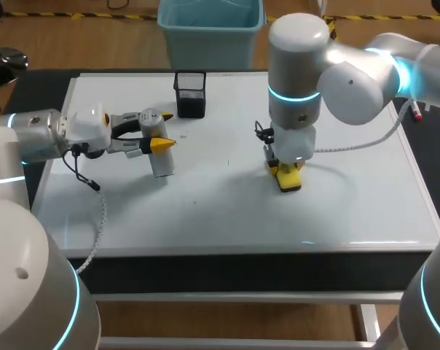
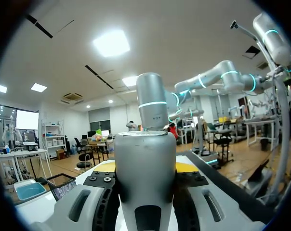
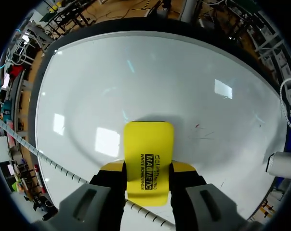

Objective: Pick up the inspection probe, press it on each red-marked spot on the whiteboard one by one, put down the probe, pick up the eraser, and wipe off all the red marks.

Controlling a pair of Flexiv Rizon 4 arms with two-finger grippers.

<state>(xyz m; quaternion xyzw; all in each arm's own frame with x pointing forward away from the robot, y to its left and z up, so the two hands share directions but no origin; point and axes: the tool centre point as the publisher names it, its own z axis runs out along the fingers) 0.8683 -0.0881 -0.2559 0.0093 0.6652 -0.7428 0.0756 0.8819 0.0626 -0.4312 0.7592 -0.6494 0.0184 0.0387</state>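
Head view gives us the whole whiteboard (image 1: 351, 211). Our right gripper (image 1: 285, 171) points straight down near the board's middle, and our left gripper (image 1: 162, 144) reaches in level over the board's left part.

The right gripper's fingers are closed on the yellow eraser (image 1: 290, 184), one on each side. The eraser's far end lies against the board. In the right wrist view the eraser (image 3: 149, 144) sticks out ahead of that gripper (image 3: 148, 173). A few faint red marks (image 3: 197, 126) show on the board just ahead of the eraser and off to one side. The head view shows no red on the board that we can make out.

The left gripper's fingers clasp the grey probe (image 1: 162, 164), which stands upright. Whether its base is at the board or above it, we cannot tell. In the left wrist view the probe (image 2: 145, 178) fills the gap between the fingers.

We judge the task to be late in its course. The eraser is picked up and on the board, so wiping looks to be the step in hand, and most of the board reads clean. Two things are left, as far as we can see: the thin red traces beside the eraser need a pass, and the probe is not released, so putting it down looks unfinished. Whether every spot got pressed, these views cannot tell us.
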